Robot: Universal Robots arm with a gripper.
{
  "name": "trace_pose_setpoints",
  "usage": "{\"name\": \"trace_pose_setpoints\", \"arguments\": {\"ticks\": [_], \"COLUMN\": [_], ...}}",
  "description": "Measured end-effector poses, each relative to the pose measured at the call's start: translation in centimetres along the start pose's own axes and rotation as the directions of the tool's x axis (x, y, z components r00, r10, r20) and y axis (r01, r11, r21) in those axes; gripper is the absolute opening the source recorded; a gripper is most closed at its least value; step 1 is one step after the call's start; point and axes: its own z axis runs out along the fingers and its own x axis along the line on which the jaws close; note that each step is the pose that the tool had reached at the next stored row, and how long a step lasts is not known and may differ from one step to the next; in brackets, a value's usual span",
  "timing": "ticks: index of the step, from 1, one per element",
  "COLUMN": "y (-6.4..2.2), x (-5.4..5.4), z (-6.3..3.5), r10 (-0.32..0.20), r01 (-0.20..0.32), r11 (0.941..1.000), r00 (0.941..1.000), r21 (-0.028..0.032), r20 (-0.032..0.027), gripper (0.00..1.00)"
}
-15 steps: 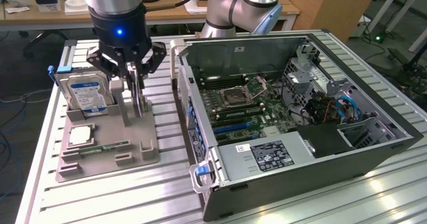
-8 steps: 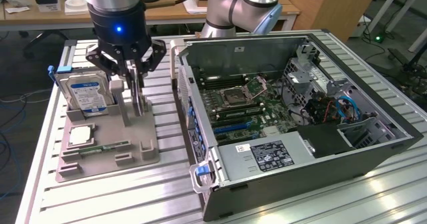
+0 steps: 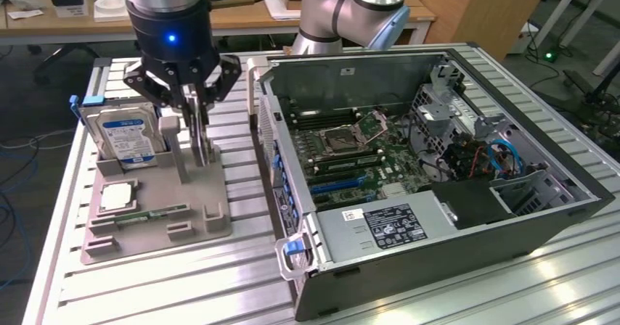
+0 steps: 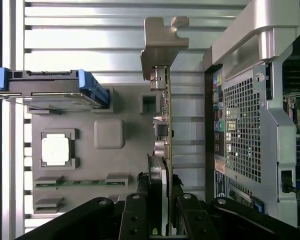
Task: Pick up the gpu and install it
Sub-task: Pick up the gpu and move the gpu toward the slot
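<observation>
The gpu (image 3: 200,149) hangs on edge from my gripper above the grey holder tray (image 3: 199,232), just to the exterior view's left of the open computer case (image 3: 388,227). In the wrist view the gpu (image 4: 166,125) shows edge on, a thin green board with its silver end bracket at the end away from the gripper. My gripper (image 3: 199,133) hangs straight down over the card. Its black fingers (image 4: 135,215) press on both faces of the card's near end, so my gripper (image 4: 163,202) is shut on the gpu.
The tray holds an upright hard drive (image 3: 126,133) with a blue-white label, a square processor chip (image 3: 116,194) and a narrow memory stick (image 3: 155,215). The case's perforated rear wall (image 4: 242,130) stands close beside the card. Inside lies the motherboard (image 3: 353,151).
</observation>
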Motion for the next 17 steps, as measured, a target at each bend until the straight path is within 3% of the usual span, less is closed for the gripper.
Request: {"name": "trace_pose_setpoints", "arguments": {"ticks": [17], "y": [0.08], "x": [-0.02], "z": [-0.83], "r10": [0.0], "r01": [0.0], "r11": [1.0], "r00": [1.0], "r21": [0.0], "r20": [0.0], "gripper": [0.27]}}
